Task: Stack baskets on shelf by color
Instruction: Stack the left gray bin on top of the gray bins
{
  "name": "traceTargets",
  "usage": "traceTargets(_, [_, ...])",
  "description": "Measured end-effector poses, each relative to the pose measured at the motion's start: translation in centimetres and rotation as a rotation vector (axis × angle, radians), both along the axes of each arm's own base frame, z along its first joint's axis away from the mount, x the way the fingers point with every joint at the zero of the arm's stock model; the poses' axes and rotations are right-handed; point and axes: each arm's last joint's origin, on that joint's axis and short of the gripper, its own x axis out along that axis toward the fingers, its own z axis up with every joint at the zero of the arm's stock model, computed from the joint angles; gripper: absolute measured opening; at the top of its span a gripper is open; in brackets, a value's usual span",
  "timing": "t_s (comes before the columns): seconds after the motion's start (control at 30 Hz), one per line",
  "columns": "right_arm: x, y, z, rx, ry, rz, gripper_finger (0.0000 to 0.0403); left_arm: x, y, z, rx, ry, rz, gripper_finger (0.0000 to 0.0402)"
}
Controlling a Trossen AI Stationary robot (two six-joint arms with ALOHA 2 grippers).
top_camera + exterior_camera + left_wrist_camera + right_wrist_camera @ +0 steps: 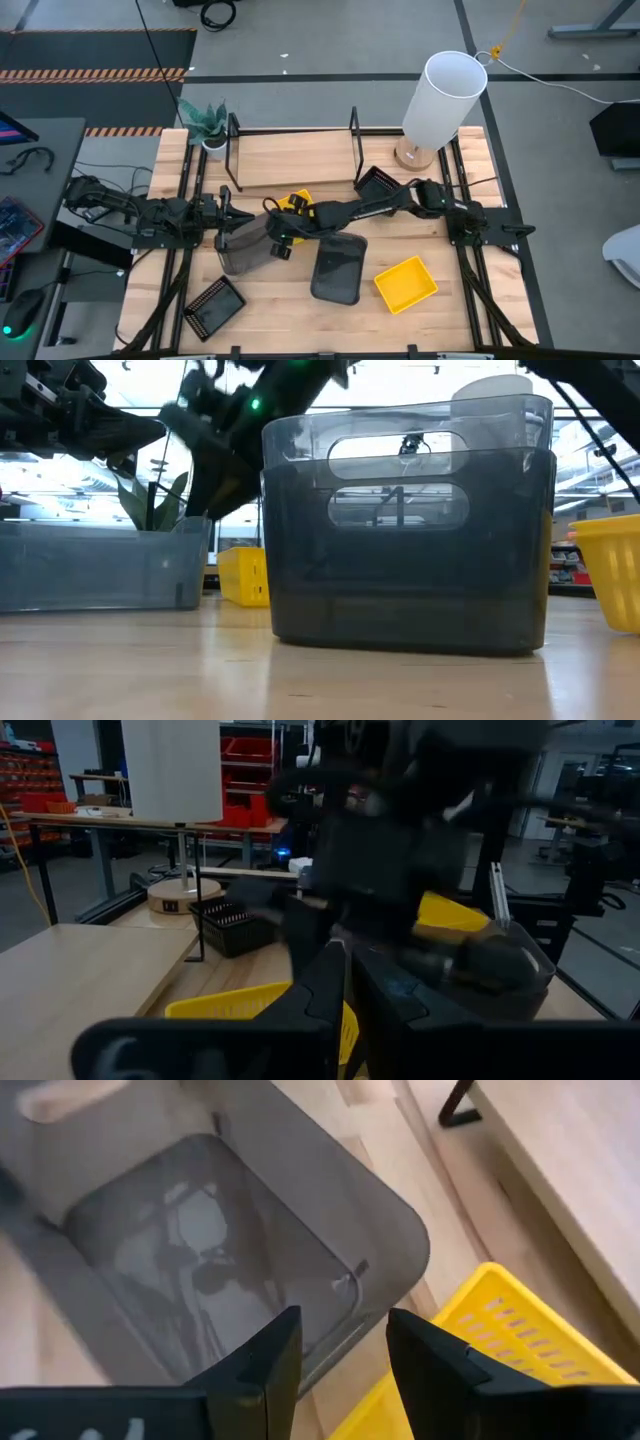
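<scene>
While both arms reach in over the middle of the desk, the left hand hangs well above the rim of a dark grey basket, its fingers drawn almost together; they hold nothing. That same basket lies right under the right hand, whose two fingers stand well apart above the rim with nothing between them. Just beside this hand, on the shelf side, a yellow basket lies on the desk, part of it hidden under the arm.

Beyond both hands stands the shelf, a pale board between thin black end frames, its top bare. A black mesh basket sits at its right end frame, close to the right arm's elbow. Nearer the front edge than the hands, another dark grey basket stands with a second one nested in it, a second yellow basket lies just past it, and a second black mesh basket lies well off to the left hand's side. A white lamp and a small potted plant stand at the far corners.
</scene>
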Motion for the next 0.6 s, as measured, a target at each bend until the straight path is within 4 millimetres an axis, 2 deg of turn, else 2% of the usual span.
traceTargets(0.13, [0.36,-0.27,-1.28,0.0,0.016,-0.005,0.0153,0.0,0.0,0.01,0.0,0.0,0.0,0.0038])
traceTargets(0.3, [0.41,-0.3,-1.26,-0.005,0.01,-0.014,0.014,0.0,0.0,0.0,0.0,0.0,0.0,0.0036])
traceTargets(0.6, [0.44,-0.67,-1.43,0.017,0.002,-0.026,0.0047,0.0,0.0,0.01,0.0,-0.001,0.0,0.003])
